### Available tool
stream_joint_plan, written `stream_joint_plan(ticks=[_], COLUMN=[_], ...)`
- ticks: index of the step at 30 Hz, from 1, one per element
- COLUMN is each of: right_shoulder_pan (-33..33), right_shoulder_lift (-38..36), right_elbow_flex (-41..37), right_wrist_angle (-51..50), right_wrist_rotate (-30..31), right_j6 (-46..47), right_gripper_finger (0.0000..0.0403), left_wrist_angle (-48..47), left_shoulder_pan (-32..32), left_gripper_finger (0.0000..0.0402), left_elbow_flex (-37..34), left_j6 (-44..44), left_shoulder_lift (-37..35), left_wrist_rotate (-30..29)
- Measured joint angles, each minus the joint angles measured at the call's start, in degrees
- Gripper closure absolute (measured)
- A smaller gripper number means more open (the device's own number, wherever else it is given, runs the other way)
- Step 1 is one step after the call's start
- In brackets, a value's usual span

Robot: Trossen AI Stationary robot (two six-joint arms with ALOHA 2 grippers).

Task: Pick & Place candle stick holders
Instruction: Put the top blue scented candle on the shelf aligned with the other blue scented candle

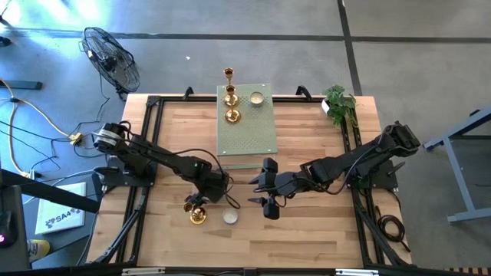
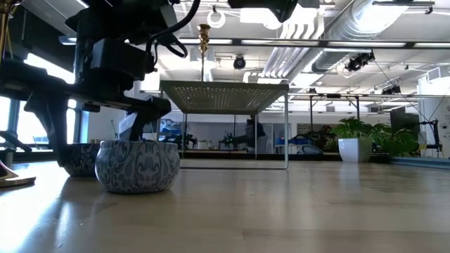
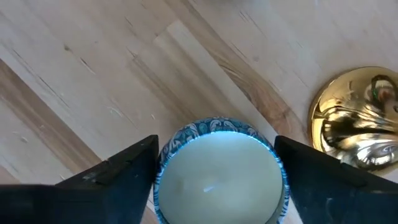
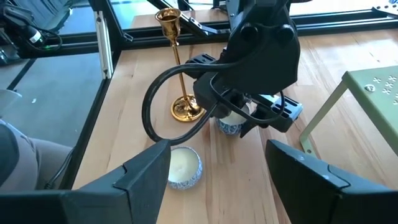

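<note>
Left gripper [image 1: 201, 198]: low over the near-left part of the wooden table [image 1: 307, 230], fingers [image 3: 118, 171] spread on either side of a blue-patterned candle cup [image 3: 221, 171] with cream wax. Whether the pads touch the cup wall cannot be told.

Gold candle stick holder, near [image 1: 197, 215]: upright on the table just beside that cup; its round base [image 3: 356, 118] shows close by in the left wrist view, its slim stem and top [image 4: 168, 17] in the right wrist view.

Second patterned cup [image 1: 230, 217]: on the table just right of the near gold holder, apart from both grippers; nearest the camera in the low view [image 2: 137, 166].

Pale green perforated slab [image 1: 247, 134]: raised on legs at the far middle of the table. On its far-left part stand two gold holders [image 1: 232, 98] [image 1: 232, 115]. A low round cup [image 1: 256, 97] rests to their right.

Right gripper [image 1: 268, 201]: near-middle of the table, right of the second cup, fingers [image 4: 146, 171] parted and holding nothing.

Green plant [image 1: 338, 103]: far-right corner.
</note>
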Motion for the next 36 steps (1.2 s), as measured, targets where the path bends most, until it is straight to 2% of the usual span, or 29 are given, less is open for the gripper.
stream_joint_plan(ticks=[3,6,23,36], right_shoulder_pan=[0.0,0.0,0.0,0.0], right_shoulder_lift=[0.0,0.0,0.0,0.0], right_elbow_flex=[0.0,0.0,0.0,0.0], right_wrist_angle=[0.1,0.1,0.1,0.1], right_wrist_rotate=[0.0,0.0,0.0,0.0], right_j6=[0.0,0.0,0.0,0.0], right_gripper_finger=[0.0144,0.0144,0.0144,0.0144], left_wrist_angle=[0.0,0.1,-2.0,-3.5], left_shoulder_pan=[0.0,0.0,0.0,0.0], left_gripper_finger=[0.0124,0.0126,0.0223,0.0228], left_elbow_flex=[0.0,0.1,-0.1,-0.1], left_j6=[0.0,0.0,-0.9,-3.7], left_shoulder_lift=[-0.1,-0.1,0.1,0.0], left_wrist_rotate=[0.0,0.0,0.0,-0.1])
